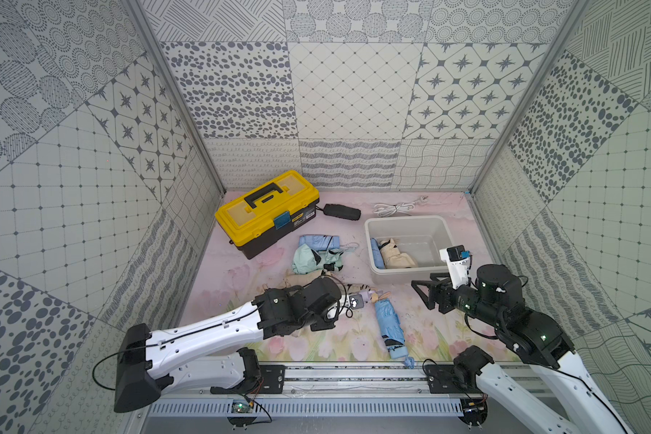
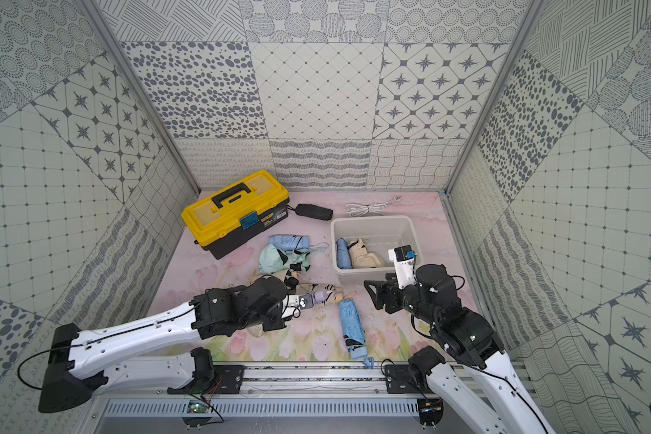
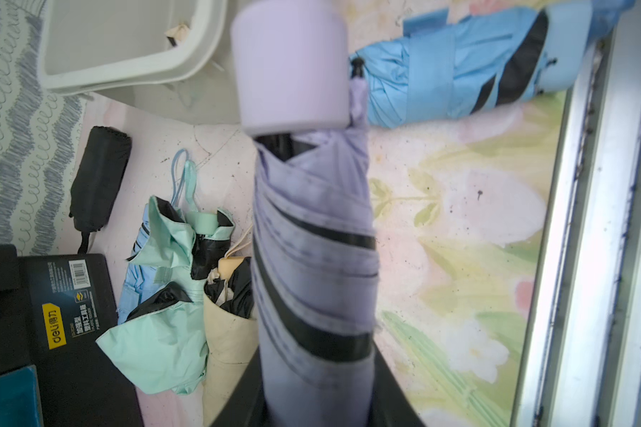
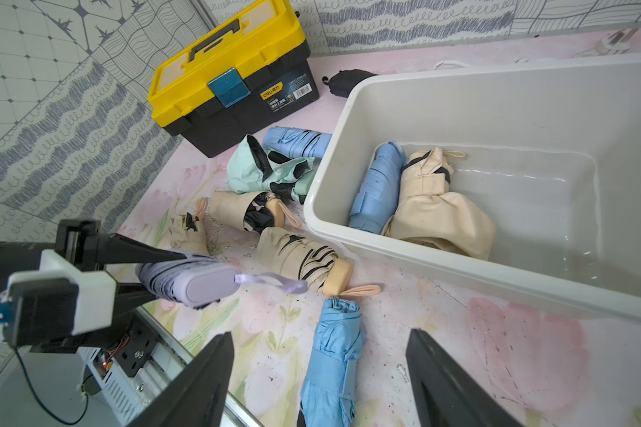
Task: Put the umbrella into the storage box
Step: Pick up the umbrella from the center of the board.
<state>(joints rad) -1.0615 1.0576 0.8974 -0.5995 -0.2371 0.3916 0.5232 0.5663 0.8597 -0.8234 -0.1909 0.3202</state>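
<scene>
My left gripper (image 3: 317, 369) is shut on a folded lilac umbrella (image 3: 311, 240). It holds the umbrella out level over the floral mat, handle end and wrist strap pointing away from the arm (image 4: 189, 275). In both top views the lilac umbrella (image 1: 363, 298) is at the mat's middle, left of and nearer than the storage box (image 1: 406, 220). This white tub holds a blue folded umbrella (image 1: 376, 253) and a beige one (image 1: 397, 255). My right gripper (image 4: 319, 334) is open over a light blue umbrella (image 4: 334, 362) on the mat, just in front of the box.
A yellow-lidded black toolbox (image 1: 267, 210) stands at the back left, with a black pouch (image 1: 341, 212) and a white cable (image 1: 395, 208) behind the box. Mint (image 1: 312, 257), blue (image 1: 318, 240) and beige (image 4: 297, 255) umbrellas lie piled mid-mat. A metal rail (image 1: 354, 370) borders the front.
</scene>
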